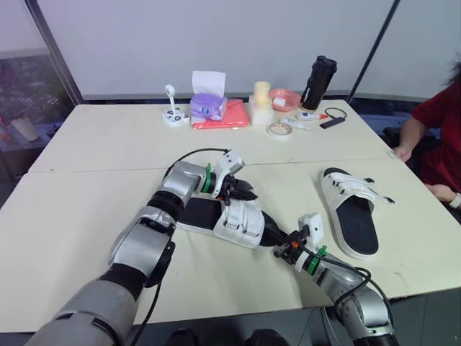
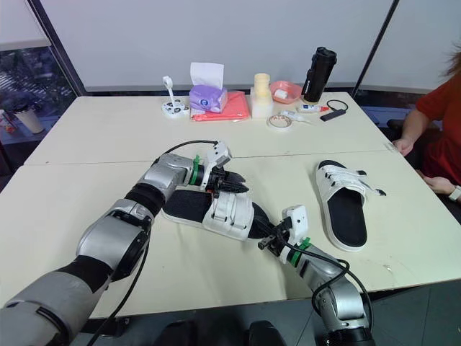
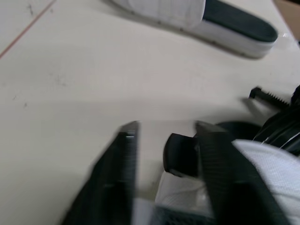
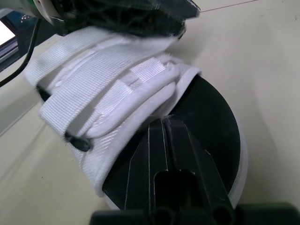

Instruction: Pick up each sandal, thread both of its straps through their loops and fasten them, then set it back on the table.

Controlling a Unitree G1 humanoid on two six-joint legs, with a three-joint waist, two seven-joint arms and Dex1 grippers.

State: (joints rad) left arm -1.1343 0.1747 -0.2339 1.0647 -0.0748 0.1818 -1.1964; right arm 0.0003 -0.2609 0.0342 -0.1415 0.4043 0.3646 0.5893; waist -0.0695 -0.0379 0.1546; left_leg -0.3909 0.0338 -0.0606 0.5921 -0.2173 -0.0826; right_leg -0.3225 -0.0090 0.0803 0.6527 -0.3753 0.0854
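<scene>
White webbing straps cross the near black-soled sandal (image 1: 238,225), which lies in the middle of the pale table (image 1: 86,187). We see our left gripper (image 1: 243,192) at these straps, its fingers apart and holding nothing. Our right gripper (image 4: 164,124) rests on the sandal's black footbed, fingers pressed together. The second white sandal (image 1: 356,223) lies flat, well apart to the right.

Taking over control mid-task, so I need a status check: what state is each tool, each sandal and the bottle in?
Near sandal: flat on the table, sole down.
Far sandal: flat on the table, apart from both tools.
Left tool: open, over the near sandal.
Right tool: shut, at the near sandal's toe end.
Bottle: upright, capped.
</scene>
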